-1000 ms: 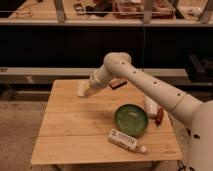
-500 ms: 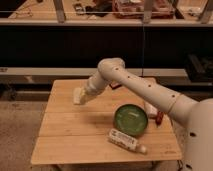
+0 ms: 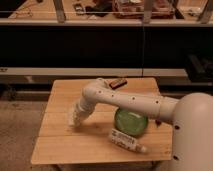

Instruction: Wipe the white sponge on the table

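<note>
The light wooden table [image 3: 62, 145] fills the lower middle of the camera view. My arm reaches from the lower right across its top to the left side. The gripper [image 3: 76, 118] is at the arm's end, low over the left half of the table and shut on the white sponge [image 3: 72, 119]. The sponge shows as a pale cream pad at the gripper's tip, held above the planks. The fingers partly hide it.
A green bowl [image 3: 131, 122] stands right of centre, partly behind my arm. A white labelled tube [image 3: 127, 141] lies in front of it near the front edge. A brown flat object [image 3: 117, 83] rests at the table's back edge. Dark shelving stands behind.
The gripper and the sponge have moved from the back left of the table toward the front left, and the arm has swung lower across the bowl.
</note>
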`<state>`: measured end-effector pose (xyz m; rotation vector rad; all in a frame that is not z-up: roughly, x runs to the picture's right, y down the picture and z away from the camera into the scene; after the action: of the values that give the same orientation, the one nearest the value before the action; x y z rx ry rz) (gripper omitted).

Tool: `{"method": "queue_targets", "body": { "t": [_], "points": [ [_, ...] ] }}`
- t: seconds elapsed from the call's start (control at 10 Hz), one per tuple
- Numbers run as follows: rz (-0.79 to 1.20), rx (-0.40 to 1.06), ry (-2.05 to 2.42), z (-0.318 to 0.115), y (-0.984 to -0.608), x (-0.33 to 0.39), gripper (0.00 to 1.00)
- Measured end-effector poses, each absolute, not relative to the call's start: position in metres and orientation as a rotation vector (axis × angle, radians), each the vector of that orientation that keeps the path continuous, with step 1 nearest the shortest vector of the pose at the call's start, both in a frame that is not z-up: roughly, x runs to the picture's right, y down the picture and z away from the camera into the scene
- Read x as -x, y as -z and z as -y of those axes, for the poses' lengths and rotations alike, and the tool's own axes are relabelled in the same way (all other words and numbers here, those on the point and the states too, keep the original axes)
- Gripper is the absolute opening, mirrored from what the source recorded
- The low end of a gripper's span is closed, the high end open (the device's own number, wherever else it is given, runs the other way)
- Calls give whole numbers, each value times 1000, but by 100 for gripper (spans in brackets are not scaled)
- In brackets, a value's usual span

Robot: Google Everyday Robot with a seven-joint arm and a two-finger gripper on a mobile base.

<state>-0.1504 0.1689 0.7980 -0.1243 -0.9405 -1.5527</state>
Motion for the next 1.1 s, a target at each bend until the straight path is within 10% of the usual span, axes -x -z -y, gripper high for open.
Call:
{"method": "queue_targets", "body": {
  "t": [1.1],
  "points": [
    [665,333,1163,-224,-823,-1,0]
  ]
}}
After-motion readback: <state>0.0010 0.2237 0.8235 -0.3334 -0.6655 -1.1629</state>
